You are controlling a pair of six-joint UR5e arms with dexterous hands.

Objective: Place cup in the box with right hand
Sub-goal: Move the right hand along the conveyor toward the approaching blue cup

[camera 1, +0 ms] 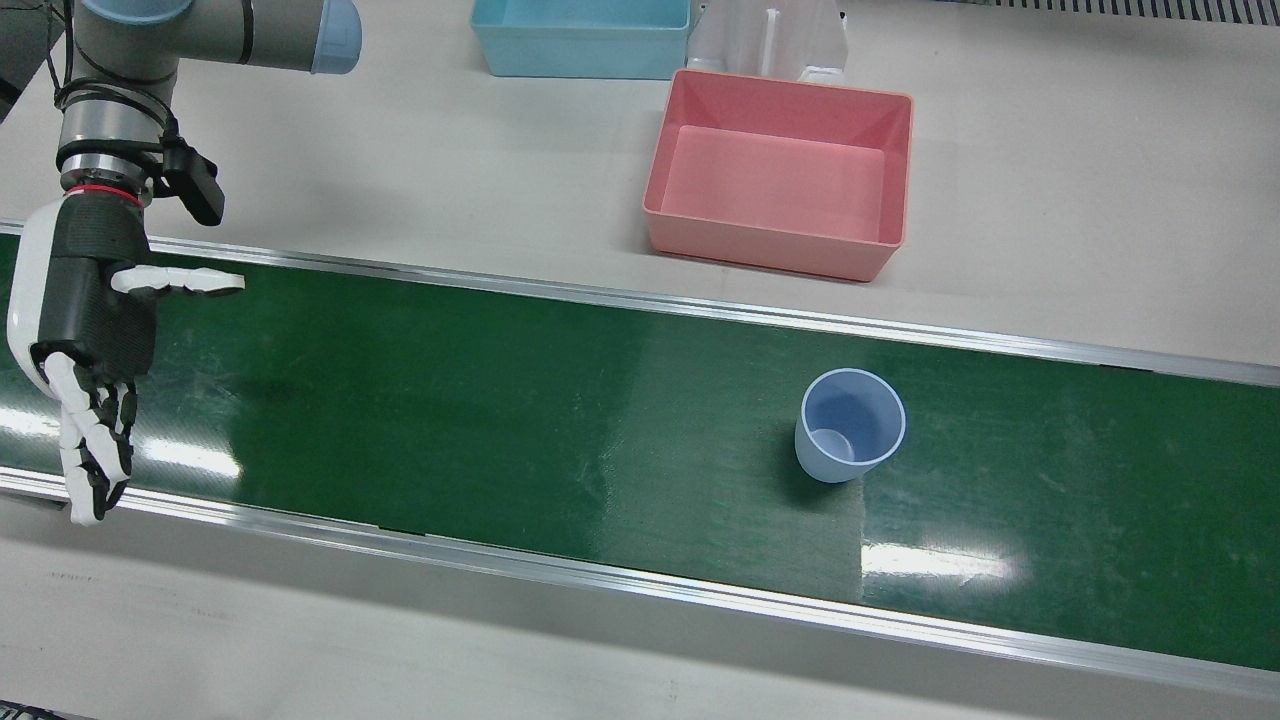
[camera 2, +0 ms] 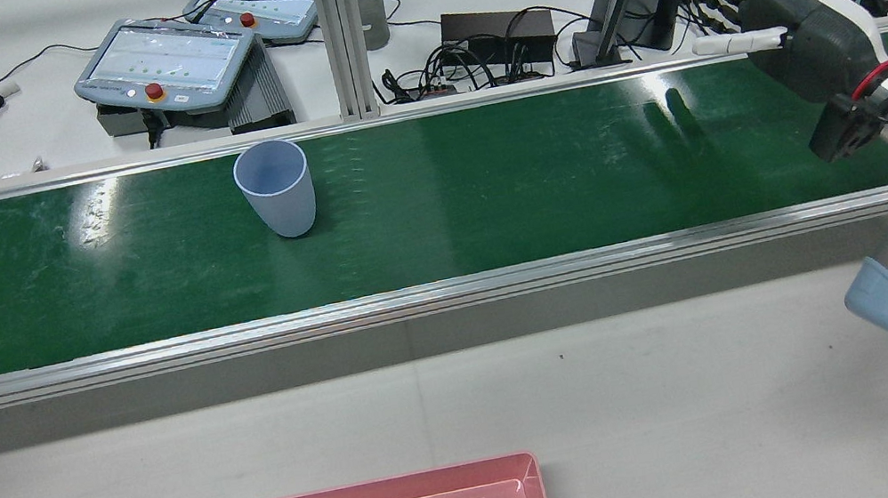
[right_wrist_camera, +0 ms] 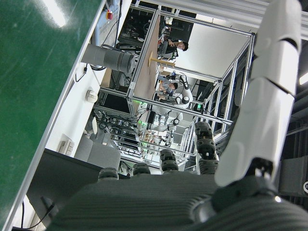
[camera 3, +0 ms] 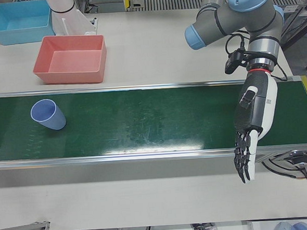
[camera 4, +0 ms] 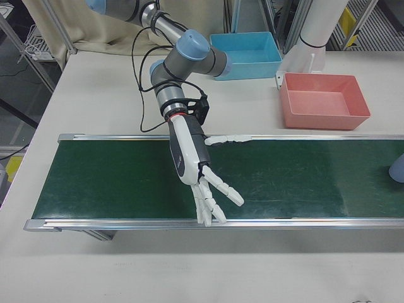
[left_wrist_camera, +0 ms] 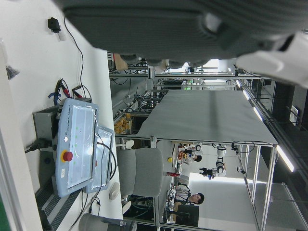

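Observation:
A light blue cup point(camera 1: 850, 425) stands upright and empty on the green belt point(camera 1: 450, 400); the rear view has the cup point(camera 2: 275, 189) left of centre. The pink box point(camera 1: 775, 250) sits empty on the table beside the belt, close to the cup's stretch of it. My right hand point(camera 1: 90, 330) hovers open over the far end of the belt, fingers spread, holding nothing, well away from the cup. In the left-front view my left hand point(camera 3: 250, 124) hangs open over the other belt end, fingers pointing down past the front rail.
A blue bin point(camera 1: 580, 40) and a white pedestal point(camera 1: 770, 40) stand behind the pink box. Teach pendants point(camera 2: 164, 61), cables and monitors lie on the bench beyond the belt. Metal rails point(camera 1: 640, 580) edge the belt on both sides.

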